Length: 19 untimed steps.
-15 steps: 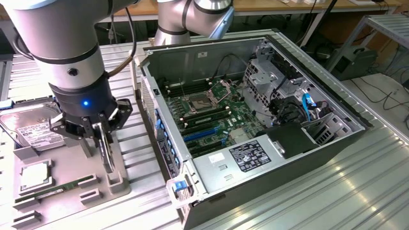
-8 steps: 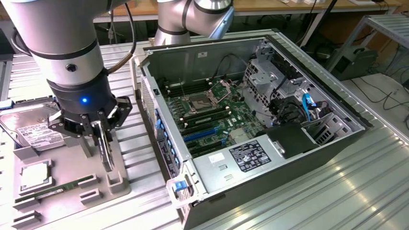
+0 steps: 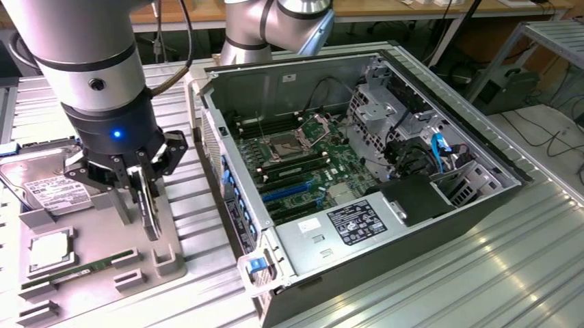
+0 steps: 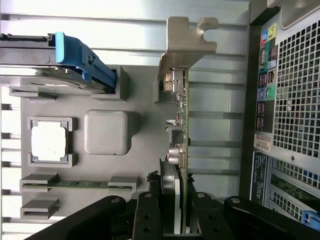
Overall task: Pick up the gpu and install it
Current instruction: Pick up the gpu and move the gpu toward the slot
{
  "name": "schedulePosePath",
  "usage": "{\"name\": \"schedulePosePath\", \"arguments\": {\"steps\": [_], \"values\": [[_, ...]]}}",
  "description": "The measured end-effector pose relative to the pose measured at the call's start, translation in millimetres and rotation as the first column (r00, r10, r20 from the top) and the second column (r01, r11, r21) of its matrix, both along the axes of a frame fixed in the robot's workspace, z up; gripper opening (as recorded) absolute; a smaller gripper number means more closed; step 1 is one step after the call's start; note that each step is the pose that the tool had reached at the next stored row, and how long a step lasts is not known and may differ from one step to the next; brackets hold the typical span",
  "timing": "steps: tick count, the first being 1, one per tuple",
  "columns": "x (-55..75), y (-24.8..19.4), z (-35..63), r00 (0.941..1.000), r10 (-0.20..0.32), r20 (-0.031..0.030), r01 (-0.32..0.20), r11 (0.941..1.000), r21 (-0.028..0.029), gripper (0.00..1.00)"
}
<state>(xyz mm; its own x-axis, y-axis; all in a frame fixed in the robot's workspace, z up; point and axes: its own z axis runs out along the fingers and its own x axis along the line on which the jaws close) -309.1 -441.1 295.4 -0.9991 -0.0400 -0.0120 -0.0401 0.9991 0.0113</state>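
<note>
Exterior view, largest first. Case (image 3: 264,89): lying open-side-up on the surface (image 3: 511,273), likely for reaching the slots (image 3: 287,191); containing motherboard (image 3: 306,160), cables (image 3: 438,154), drive cages (image 3: 374,106). Tray (image 3: 100,246): sitting beside the case, cradling drive (image 3: 55,191), CPU (image 3: 50,249) and memory stick (image 3: 82,270) in separate recesses. Hand (image 3: 143,195): clenching the gpu (image 3: 150,220), holding it on edge over the tray, an attitude suiting a slot.

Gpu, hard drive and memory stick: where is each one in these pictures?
gpu (image 4: 186,50): wrist view, on its silver end bracket.
hard drive (image 3: 48,194): exterior view, on its labelled top face.
memory stick (image 3: 81,271): exterior view, on the middle of its green strip.
</note>
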Motion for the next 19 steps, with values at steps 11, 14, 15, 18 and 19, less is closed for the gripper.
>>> {"name": "schedulePosePath", "arguments": {"steps": [11,14,15,18,19], "values": [[0.0,0.0,14.7,1.0,0.0,-0.0013,0.0,1.0,0.0014,0.28],[0.0,0.0,17.5,1.0,0.0,-0.0017,0.0,1.0,0.0019,0.28],[0.0,0.0,18.4,1.0,0.0,-0.0019,0.0,1.0,0.0023,0.28],[0.0,0.0,20.9,1.0,0.0,-0.0026,0.0,1.0,0.0031,0.28],[0.0,0.0,21.9,1.0,0.0,-0.0029,0.0,1.0,0.0032,0.28]]}}
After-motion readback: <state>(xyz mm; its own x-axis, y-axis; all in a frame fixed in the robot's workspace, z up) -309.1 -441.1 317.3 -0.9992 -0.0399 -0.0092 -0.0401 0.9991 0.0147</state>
